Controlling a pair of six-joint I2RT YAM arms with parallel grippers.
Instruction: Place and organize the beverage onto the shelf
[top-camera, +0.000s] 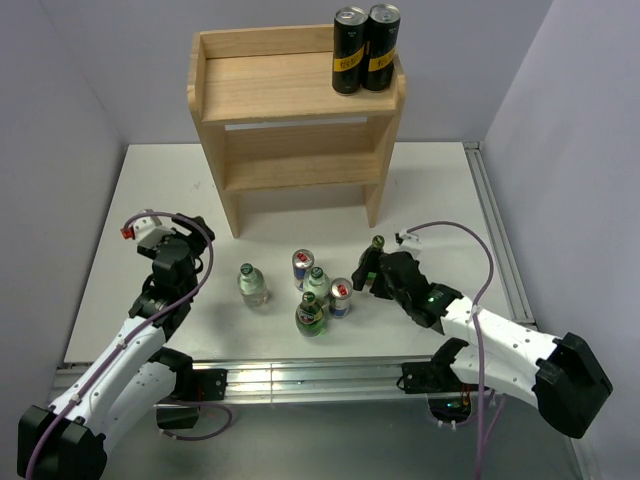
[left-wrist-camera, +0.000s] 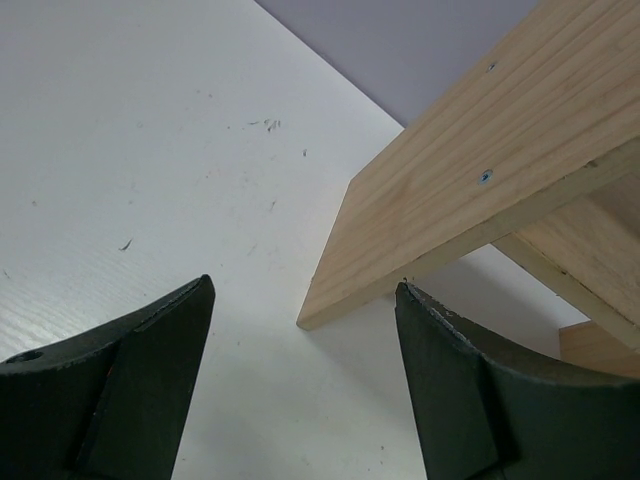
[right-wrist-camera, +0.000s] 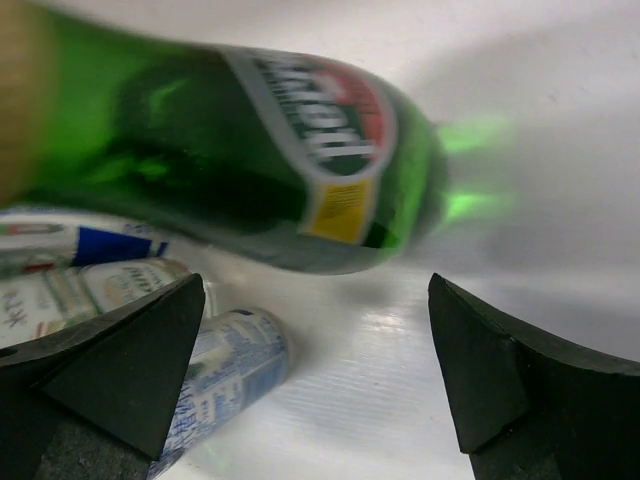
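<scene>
The right wrist view shows how the right tool (right-wrist-camera: 315, 288) stands. Its fingers are spread wide, and a green bottle (right-wrist-camera: 250, 150) with a red label, blurred, sits beyond their tips. I see no contact. From above, the arm covers all of that bottle but the neck.

The left wrist view shows the left tool (left-wrist-camera: 302, 290) spread and empty over the bare bench (top-camera: 150, 180), with a side panel of the shelf (top-camera: 270, 85) just ahead.

From above, two black cans (top-camera: 350, 55) stand touching at the right end of the shelf's top board. Its lower board is bare.

Between the arms, in front of the shelf, stand:
- a second green bottle (top-camera: 310, 315)
- a capped clear bottle (top-camera: 317, 283)
- two small cans (top-camera: 302, 268)

They stand close together. Another clear bottle (top-camera: 252, 284) stands apart to their left.
</scene>
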